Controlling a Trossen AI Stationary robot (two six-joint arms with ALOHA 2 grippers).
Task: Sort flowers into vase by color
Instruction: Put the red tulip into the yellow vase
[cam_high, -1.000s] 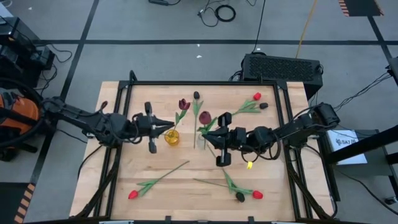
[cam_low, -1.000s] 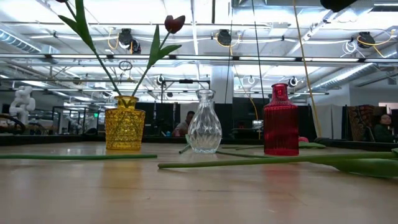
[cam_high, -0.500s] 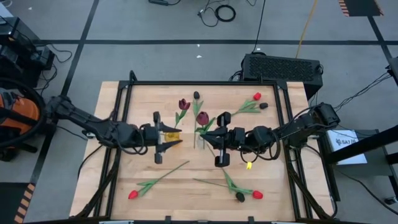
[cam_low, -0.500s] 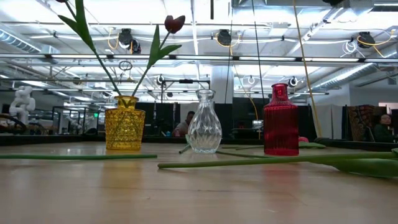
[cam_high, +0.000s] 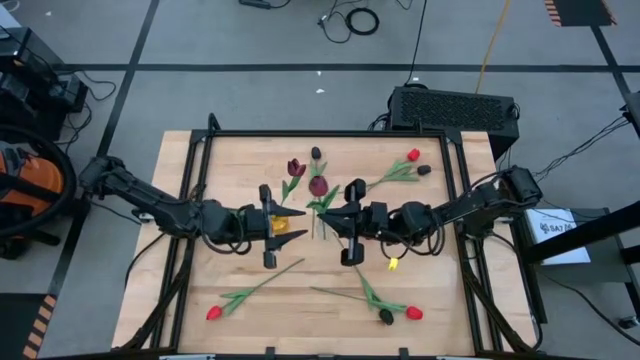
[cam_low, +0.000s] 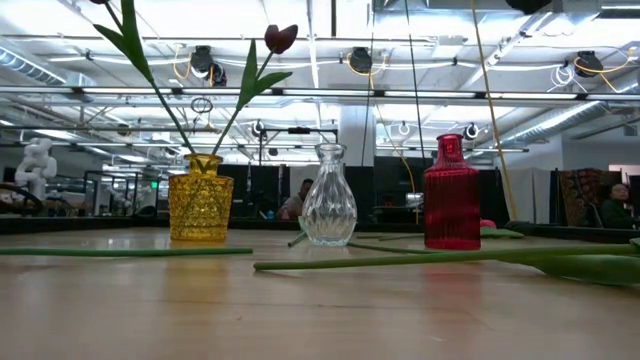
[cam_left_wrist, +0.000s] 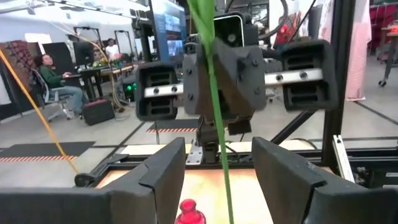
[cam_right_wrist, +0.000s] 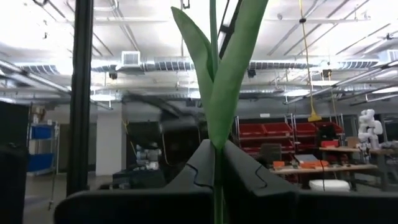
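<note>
Centrally over wooden table (cam_high: 180, 300), right gripper (cam_high: 333, 216) pinching thin green stem of maroon tulip (cam_high: 318, 186) upright, beside ribbed clear glass vase (cam_low: 328, 196). Left gripper (cam_high: 287, 226) facing it, fingers spread, holding nothing, above faceted yellow vase (cam_low: 200, 200).

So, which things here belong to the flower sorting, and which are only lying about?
Job: loose tulips, the maroon tulip gripped by the right gripper, yellow vase, clear vase, red vase; left gripper open at the yellow vase.
Lying about: black box, floor cables.
</note>
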